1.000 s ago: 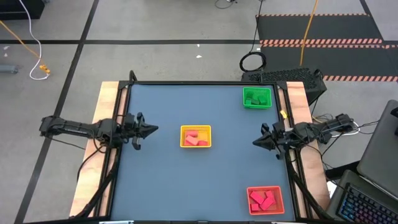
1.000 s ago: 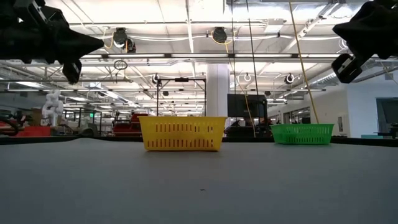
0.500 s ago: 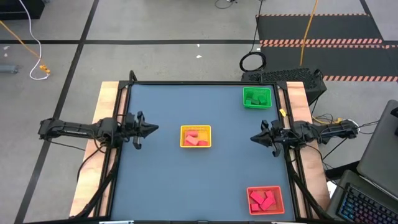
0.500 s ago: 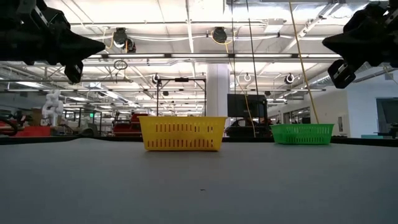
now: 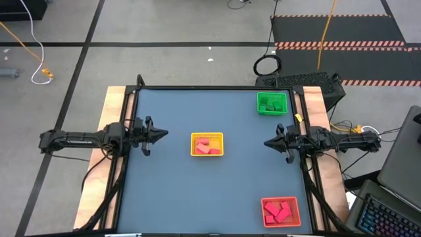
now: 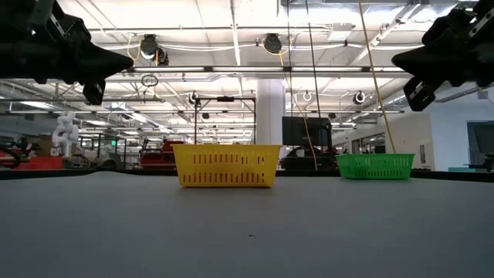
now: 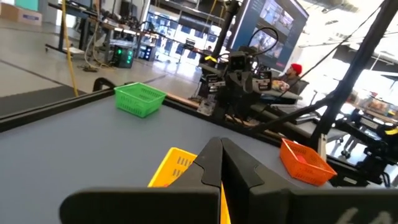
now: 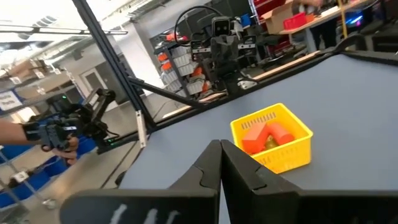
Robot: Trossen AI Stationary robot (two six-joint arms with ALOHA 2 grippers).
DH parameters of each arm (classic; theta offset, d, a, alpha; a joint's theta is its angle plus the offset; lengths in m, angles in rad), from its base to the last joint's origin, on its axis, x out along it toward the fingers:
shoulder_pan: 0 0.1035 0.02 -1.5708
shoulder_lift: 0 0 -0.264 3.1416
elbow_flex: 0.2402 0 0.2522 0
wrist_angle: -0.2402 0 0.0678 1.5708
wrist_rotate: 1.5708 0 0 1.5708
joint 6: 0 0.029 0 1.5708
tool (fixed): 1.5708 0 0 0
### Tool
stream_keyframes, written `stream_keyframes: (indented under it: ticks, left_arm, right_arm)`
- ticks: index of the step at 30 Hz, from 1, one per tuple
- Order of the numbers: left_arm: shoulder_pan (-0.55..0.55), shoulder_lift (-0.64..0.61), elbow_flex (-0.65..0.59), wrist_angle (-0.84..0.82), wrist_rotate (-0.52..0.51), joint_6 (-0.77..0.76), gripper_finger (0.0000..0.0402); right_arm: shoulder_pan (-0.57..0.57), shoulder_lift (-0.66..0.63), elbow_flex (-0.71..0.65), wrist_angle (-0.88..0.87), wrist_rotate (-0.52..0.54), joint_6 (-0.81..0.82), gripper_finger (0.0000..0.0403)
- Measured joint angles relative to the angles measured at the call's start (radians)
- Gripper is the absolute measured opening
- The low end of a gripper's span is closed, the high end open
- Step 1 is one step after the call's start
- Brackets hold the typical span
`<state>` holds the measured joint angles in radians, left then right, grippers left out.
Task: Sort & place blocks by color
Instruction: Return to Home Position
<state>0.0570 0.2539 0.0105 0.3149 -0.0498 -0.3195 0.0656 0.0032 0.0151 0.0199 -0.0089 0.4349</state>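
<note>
The left gripper (image 5: pixel 161 135) is hovering above the left edge of the table (image 5: pixel 197 197), its 2 fingers pressing together with nothing between them, tips pointing toward the middle. The right gripper (image 5: pixel 268 143) is hovering over the right edge, facing the middle, its 2 fingers likewise pressing together and carrying nothing. Between them the yellow tray (image 5: pixel 193 145) is sitting mid-table, holding orange-red blocks (image 5: pixel 206 146). Green blocks (image 5: pixel 271 102) are lying in the green tray (image 5: pixel 272 112) at the high view's upper right, and red blocks (image 5: pixel 279 212) are lying in the orange tray (image 5: pixel 263 212) at its lower right.
</note>
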Motion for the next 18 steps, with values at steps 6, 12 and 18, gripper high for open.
stream_keyframes:
  ticks: [6, 12, 18]
  left_arm:
    - [0.002, 0.0, 0.0, -0.08, 0.001, 0.029, 0.0]
    - [0.002, 0.0, 0.0, -0.11, 0.001, 0.054, 0.0]
    - [0.002, 0.001, 0.0, -0.16, -0.003, 0.01, 0.0]
  right_arm:
    - [-0.003, 0.046, 0.0, -0.003, 0.003, -0.062, 0.0]
    - [-0.003, 0.13, 0.0, -0.003, 0.004, -0.063, 0.0]
    - [-0.003, 0.159, 0.0, 0.011, 0.006, -0.046, 0.0]
